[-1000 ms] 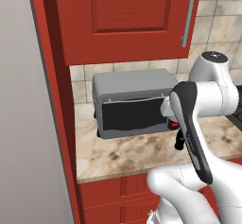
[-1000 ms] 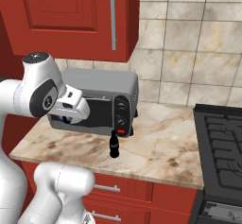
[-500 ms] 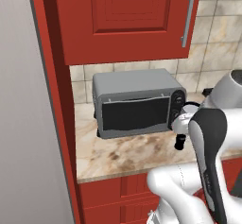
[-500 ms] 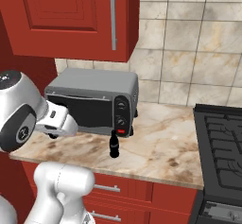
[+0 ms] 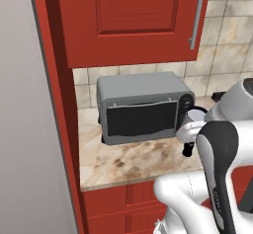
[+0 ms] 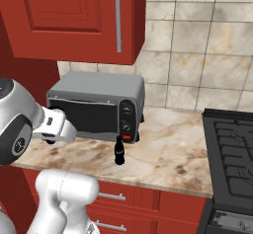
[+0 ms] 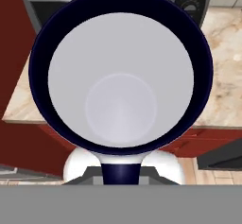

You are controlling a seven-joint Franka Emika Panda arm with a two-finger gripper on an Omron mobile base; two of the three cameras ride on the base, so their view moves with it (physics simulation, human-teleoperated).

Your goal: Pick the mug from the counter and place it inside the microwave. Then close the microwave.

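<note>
Gripper closed on the mug [image 7: 120, 81], mouth facing the hand camera, carried off the bench [image 6: 168, 149]. Toaster oven [image 6: 96, 104] just beyond; microwave not identifiable here, so heading uncertain. Small black bottle [image 6: 118, 150] stands near.

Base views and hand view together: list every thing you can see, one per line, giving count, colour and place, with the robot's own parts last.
mug: one, pale grey inside with a dark rim, close before the hand camera
toaster oven: one, grey with a dark glass door, on the counter against the tiles
bottle: one, dark, upright on the counter in front of the oven's knob panel
counter: one, beige-brown marbled, over red cabinet fronts
wall cabinet: one, red with a silver handle, above the oven
stove: one, black, right of the counter
arm: one, white with dark joints, in front of the counter
jaws: one pair, shut on the mug
</note>
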